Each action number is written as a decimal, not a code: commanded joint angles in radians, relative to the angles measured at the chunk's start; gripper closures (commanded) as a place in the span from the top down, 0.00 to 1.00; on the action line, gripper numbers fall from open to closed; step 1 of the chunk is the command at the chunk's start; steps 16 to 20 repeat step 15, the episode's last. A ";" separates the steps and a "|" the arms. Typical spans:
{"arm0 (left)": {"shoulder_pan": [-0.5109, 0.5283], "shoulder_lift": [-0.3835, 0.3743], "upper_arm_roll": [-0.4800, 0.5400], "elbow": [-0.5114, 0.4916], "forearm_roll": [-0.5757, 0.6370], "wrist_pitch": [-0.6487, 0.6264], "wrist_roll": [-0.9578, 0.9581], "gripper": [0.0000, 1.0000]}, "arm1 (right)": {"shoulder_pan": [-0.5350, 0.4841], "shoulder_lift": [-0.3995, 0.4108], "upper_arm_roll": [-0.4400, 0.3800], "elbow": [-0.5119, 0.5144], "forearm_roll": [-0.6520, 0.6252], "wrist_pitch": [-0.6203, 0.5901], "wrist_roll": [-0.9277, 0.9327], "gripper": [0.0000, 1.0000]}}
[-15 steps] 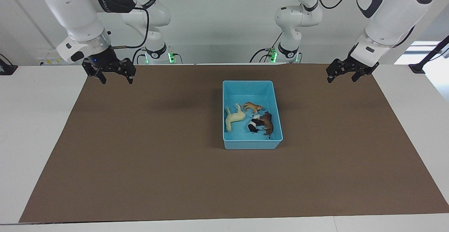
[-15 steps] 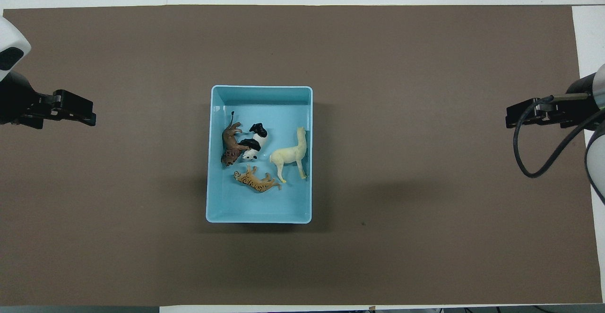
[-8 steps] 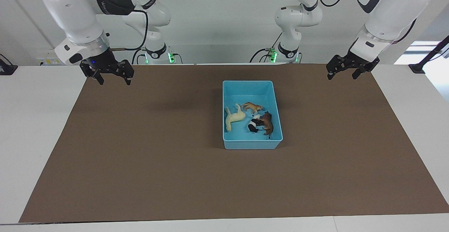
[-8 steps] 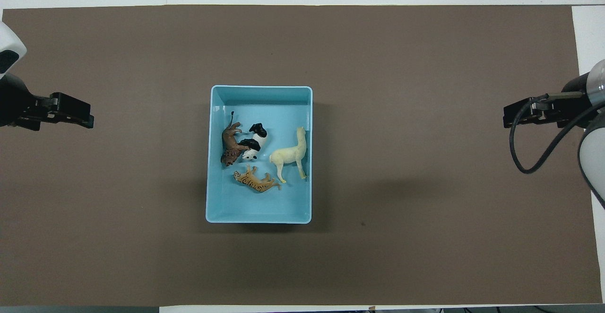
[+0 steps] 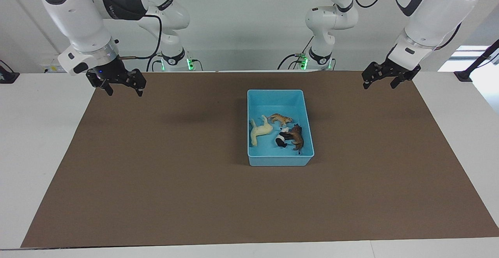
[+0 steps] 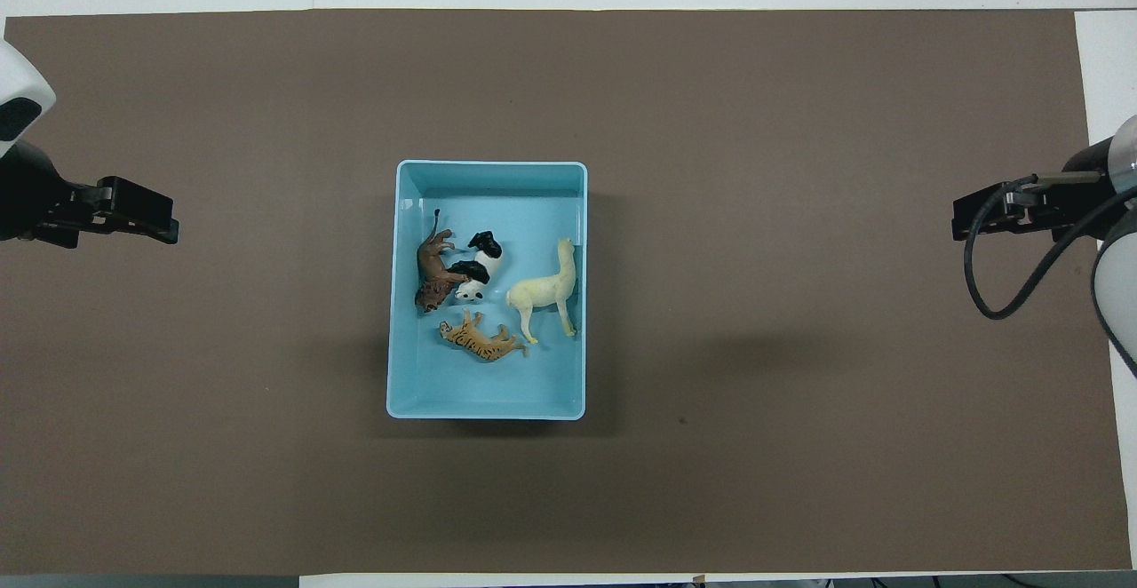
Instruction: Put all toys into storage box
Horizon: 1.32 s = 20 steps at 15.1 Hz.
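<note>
Light blue storage box [image 6: 487, 409] is parked mid-mat on the brown mat [image 6: 799, 446], and all four toys are lying inside it: llama [image 6: 542, 292], tiger [image 6: 481, 340], lion [image 6: 433, 273] and panda [image 6: 477, 270], the last two touching. Left gripper [image 5: 379, 82] and right gripper [image 5: 122, 89] are held empty with fingers apart over the mat's ends.

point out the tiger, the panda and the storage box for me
tiger [image 6: 480, 343], overhead view, on its striped body
panda [image 6: 480, 266], overhead view, on its white middle
storage box [image 6: 487, 164], overhead view, on its rim farthest from the robots
</note>
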 commanded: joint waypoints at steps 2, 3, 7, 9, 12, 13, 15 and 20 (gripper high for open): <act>0.014 -0.025 -0.021 -0.023 0.018 -0.001 0.013 1.00 | -0.015 -0.013 0.013 -0.021 0.026 0.011 -0.002 1.00; 0.012 -0.025 -0.019 -0.023 0.018 0.004 0.014 1.00 | -0.015 -0.013 0.013 -0.023 0.029 0.013 -0.002 1.00; 0.012 -0.025 -0.019 -0.024 0.016 0.024 0.016 1.00 | -0.015 -0.018 0.013 -0.034 0.045 0.013 0.002 1.00; 0.012 -0.025 -0.016 -0.023 0.016 0.027 0.017 1.00 | -0.025 -0.021 0.013 -0.040 0.048 0.013 0.001 1.00; 0.012 -0.025 -0.019 -0.024 0.016 0.026 0.016 1.00 | -0.025 -0.021 0.011 -0.040 0.048 0.013 0.001 1.00; 0.012 -0.025 -0.021 -0.023 0.016 0.024 0.016 1.00 | -0.025 -0.021 0.011 -0.040 0.048 0.013 0.001 1.00; 0.012 -0.025 -0.024 -0.024 0.016 0.022 0.016 1.00 | -0.026 -0.021 0.011 -0.040 0.048 0.013 0.001 1.00; 0.012 -0.025 -0.024 -0.024 0.016 0.022 0.016 1.00 | -0.026 -0.021 0.011 -0.040 0.048 0.013 0.001 1.00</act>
